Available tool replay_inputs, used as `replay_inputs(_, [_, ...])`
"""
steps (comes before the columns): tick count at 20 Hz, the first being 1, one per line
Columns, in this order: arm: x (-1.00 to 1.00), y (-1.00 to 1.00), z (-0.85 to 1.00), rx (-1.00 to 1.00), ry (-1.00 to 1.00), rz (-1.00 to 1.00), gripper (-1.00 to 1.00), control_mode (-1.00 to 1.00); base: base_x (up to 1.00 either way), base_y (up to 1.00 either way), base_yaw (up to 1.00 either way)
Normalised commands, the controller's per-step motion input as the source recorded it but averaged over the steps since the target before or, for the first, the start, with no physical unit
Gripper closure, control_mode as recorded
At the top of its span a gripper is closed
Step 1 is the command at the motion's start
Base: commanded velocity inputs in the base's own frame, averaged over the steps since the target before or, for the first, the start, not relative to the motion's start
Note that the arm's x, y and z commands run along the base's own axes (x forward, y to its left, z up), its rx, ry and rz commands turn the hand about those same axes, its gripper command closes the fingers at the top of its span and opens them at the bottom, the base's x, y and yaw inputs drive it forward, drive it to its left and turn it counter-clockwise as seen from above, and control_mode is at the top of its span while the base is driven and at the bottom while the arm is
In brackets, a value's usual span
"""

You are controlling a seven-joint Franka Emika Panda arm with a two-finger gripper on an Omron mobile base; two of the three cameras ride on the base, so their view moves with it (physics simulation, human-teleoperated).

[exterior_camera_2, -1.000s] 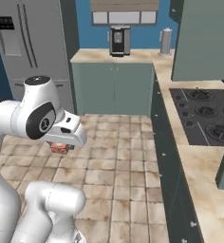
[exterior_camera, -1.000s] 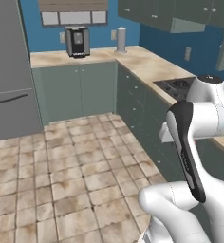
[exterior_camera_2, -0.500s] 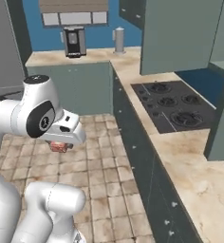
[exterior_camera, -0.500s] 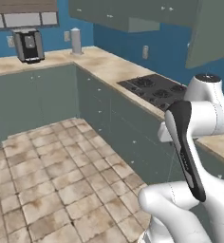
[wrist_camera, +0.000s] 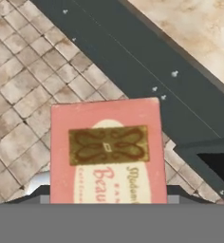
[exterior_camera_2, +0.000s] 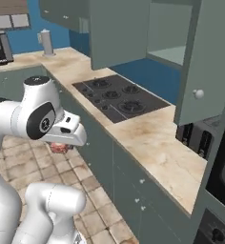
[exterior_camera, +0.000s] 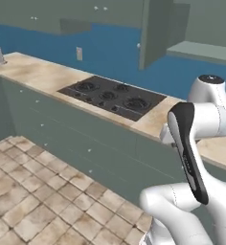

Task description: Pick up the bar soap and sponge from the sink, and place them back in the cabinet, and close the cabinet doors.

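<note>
- One bar soap (wrist_camera: 106, 151) sits in my gripper (wrist_camera: 104, 199), pinkish-red with a paler printed face and a gold emblem turned toward the hand camera, rising straight out from between the fingers.
- I read the fingers as closed on its near end; the tips themselves are hidden behind the block, so I judge the grip by how it sits.
- I expect it to handle as light, stiff and slick on its flat faces, so I would keep the pinch across the narrow sides near the end, with steady pressure.
- From the right base view, the soap (exterior_camera_2: 60, 147) hangs just under the hand, over the tiled floor (exterior_camera_2: 19, 162).
- Beyond the fingers runs the counter (exterior_camera_2: 148, 138), then the stove (exterior_camera_2: 117, 95).
- Above that, the cabinet (exterior_camera_2: 169, 52) stands open with one of the cabinet doors (exterior_camera_2: 200, 66) swung out.
</note>
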Motion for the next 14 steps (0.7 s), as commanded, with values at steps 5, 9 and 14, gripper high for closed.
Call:
replay_inputs(5, [0.00, 0.00, 0.00, 0.00, 0.00, 0.00, 1.00, 1.00, 0.36, 0.17, -0.47])
replay_inputs(9, [0.00, 0.00, 0.00, 0.00, 0.00, 0.00, 1.00, 1.00, 0.31, 0.15, -0.52])
replay_inputs(14, [0.00, 0.00, 0.00, 0.00, 0.00, 0.00, 1.00, 1.00, 0.34, 0.19, -0.53])
